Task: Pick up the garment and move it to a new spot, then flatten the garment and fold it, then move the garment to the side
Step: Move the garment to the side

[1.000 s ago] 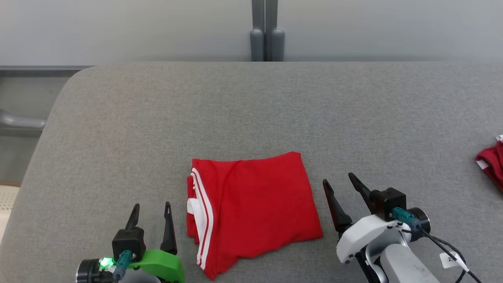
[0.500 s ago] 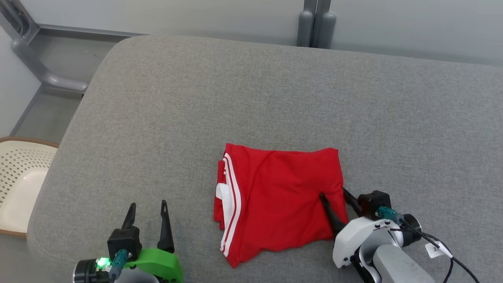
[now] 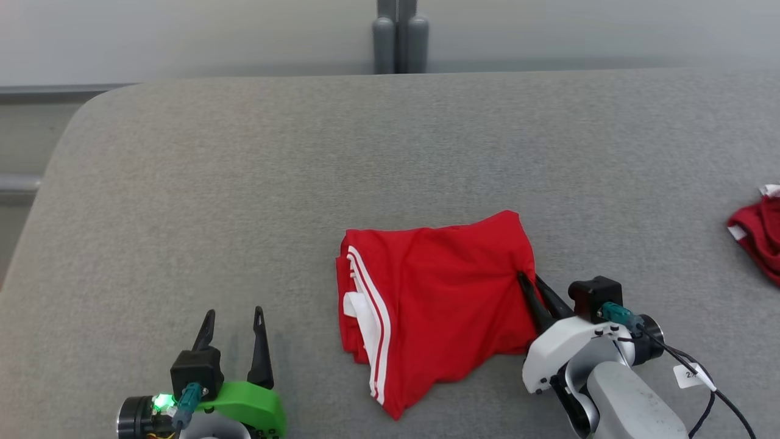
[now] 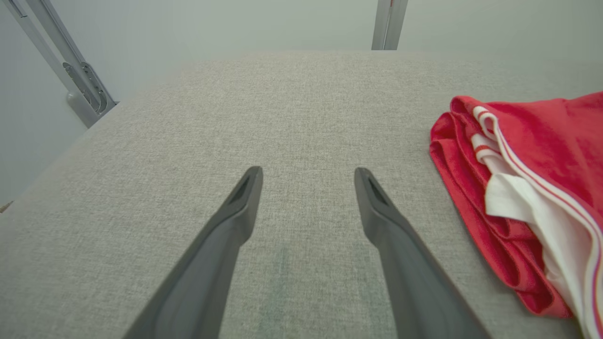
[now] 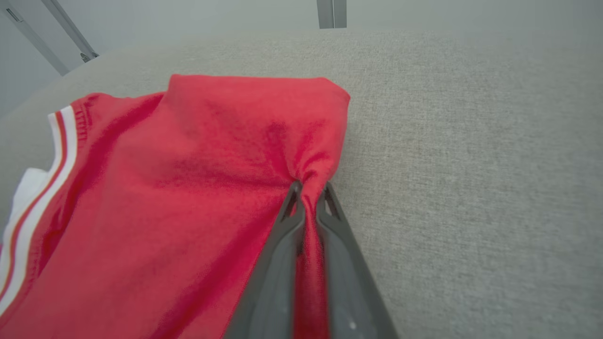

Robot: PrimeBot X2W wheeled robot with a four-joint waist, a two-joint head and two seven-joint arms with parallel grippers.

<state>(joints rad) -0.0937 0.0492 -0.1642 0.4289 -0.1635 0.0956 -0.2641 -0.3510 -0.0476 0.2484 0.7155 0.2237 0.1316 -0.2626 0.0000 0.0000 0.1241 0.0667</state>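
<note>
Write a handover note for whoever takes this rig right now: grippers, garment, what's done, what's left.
Right gripper: jaws shut on the right edge of the red garment, with cloth bunched between them.
Left gripper: jaws open and empty, above the grey surface to the left of the garment, not touching it.
Garment: lies near the front middle of the surface, its white-striped edge toward the left gripper. Another red cloth sits at the far right.
Done: the garment looks flattened and folded.
Left: move it to the side and release it.
</note>
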